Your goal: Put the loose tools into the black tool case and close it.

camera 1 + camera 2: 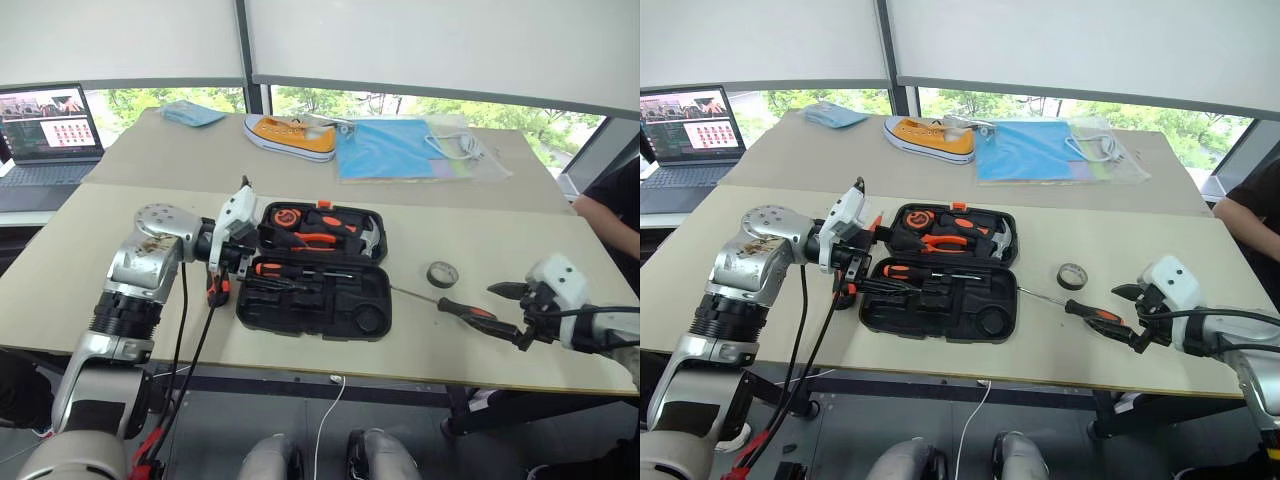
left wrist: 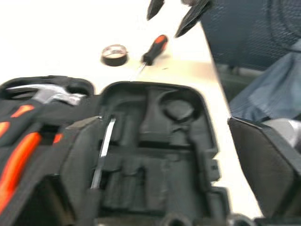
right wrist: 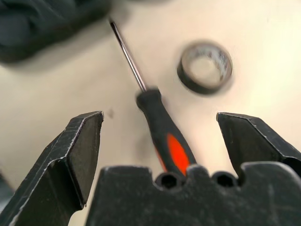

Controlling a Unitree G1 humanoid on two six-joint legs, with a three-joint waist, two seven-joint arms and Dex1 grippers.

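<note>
The black tool case lies open at the table's middle. An orange-and-black screwdriver rests in its front half. My left gripper hangs open at the case's left edge, pointing across it, with nothing between its fingers. Right of the case a loose screwdriver lies on the table, its shaft toward the case. My right gripper is open just behind the handle, one finger on either side, not touching it. The small dark tape roll lies a little beyond.
The case's rear half holds orange-handled pliers and a hammer. At the back are a laptop, a yellow sneaker and a blue sheet. A person's arm shows at the right edge.
</note>
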